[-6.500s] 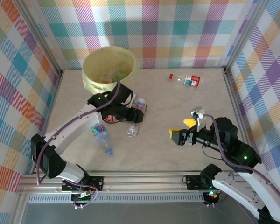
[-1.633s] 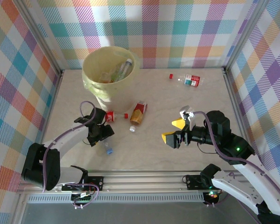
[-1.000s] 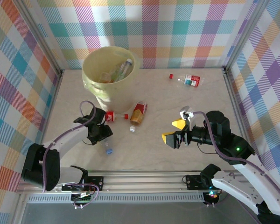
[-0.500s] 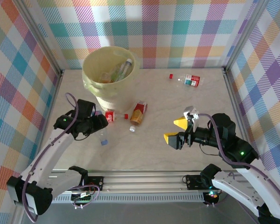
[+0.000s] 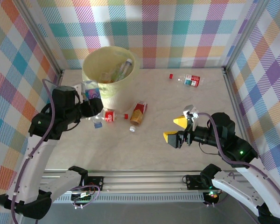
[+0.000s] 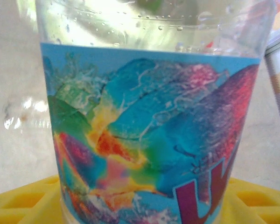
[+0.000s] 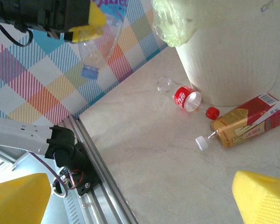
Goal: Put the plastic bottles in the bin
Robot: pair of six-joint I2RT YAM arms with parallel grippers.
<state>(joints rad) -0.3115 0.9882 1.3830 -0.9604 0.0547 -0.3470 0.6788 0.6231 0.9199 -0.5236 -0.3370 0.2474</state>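
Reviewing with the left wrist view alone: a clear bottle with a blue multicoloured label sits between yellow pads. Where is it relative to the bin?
Observer: The left gripper holds the blue-label bottle in the air, cap down, beside the bin's left rim, not over the opening.
Operator: Other bottles outside?
Observer: A red-label bottle and an orange-brown bottle lie at the bin's base; a second red-label bottle lies far right.
Operator: The right arm?
Observer: The right gripper hovers over the table, jaws open, empty.
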